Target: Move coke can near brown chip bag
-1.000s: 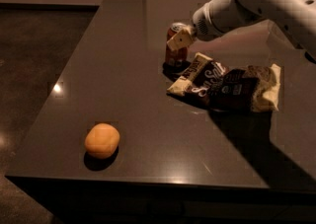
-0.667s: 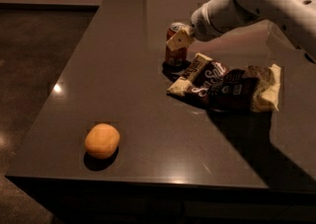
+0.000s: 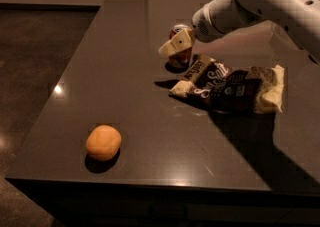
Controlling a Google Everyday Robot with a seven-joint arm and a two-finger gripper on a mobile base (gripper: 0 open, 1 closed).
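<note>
The coke can [image 3: 177, 61] stands upright on the dark table [image 3: 120, 71], touching the left end of the brown chip bag [image 3: 234, 89], which lies flat at the right. My gripper [image 3: 175, 44] reaches in from the upper right on the white arm [image 3: 260, 1] and sits around the can's middle. Its near cream finger [image 3: 172, 47] stands in front of the can and a little off it, so the gripper is open. The far finger is hidden behind the can.
A round orange [image 3: 103, 142] lies near the table's front left corner. The table's front edge [image 3: 140, 183] and left edge drop to a dark floor [image 3: 35, 61].
The near finger has swung out to the left and down, away from the can. The arm, the can and the bag stay where they were.
</note>
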